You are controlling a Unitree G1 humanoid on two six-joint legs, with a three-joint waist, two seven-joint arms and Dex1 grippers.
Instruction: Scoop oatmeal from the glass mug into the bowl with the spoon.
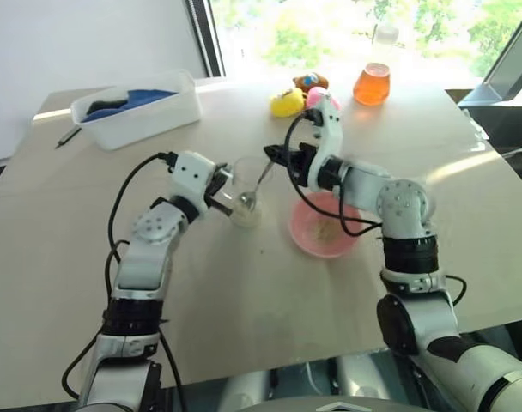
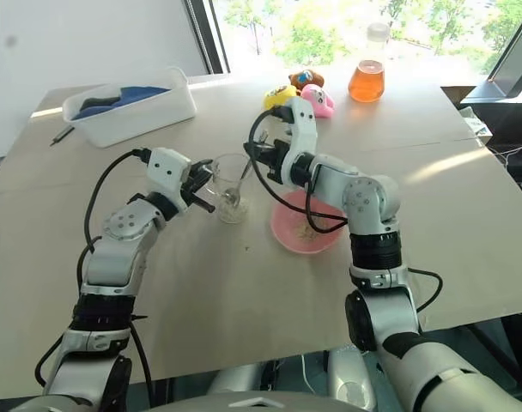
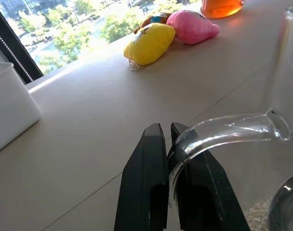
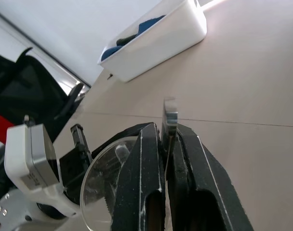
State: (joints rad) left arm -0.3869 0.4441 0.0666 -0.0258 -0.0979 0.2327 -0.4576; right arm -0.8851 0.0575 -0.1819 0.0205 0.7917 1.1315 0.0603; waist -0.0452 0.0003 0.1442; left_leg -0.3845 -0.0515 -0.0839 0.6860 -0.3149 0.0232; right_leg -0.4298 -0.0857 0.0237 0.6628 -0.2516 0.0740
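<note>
At the far left of the tabletop, well away from the spoon, a white plastic tub (image 1: pixel 141 107) holds blue and dark items, with a dark pen (image 1: pixel 69 136) lying beside it. Nearer the work, the left gripper (image 1: pixel 220 194) is clamped tight on the handle of the glass mug (image 1: pixel 245 190), steadying it upright on the table (image 1: pixel 244 292); the left wrist view shows the curved clear handle pinched between its black fingers (image 3: pixel 149 187). The spoon (image 1: pixel 257 189) stands tilted, its oval end down inside the mug where pale oatmeal (image 1: pixel 245 216) lies at the bottom, its thin handle rising up and to the right into the right gripper (image 1: pixel 278 157), whose fingers are closed hard on the handle's tip. Just to the right of the spoon and mug, and below the right forearm, sits the pink bowl (image 1: pixel 324 225), with a few pale flakes already showing on its floor. Beyond, well apart from the spoon, are a yellow plush toy (image 1: pixel 288 102), a pink toy (image 1: pixel 322 99) and a flask of orange liquid (image 1: pixel 372 83). By the look of it, some oatmeal has been transferred and another scoop is being loaded; lifting it clear of the rim and tipping it into the bowl remains.
</note>
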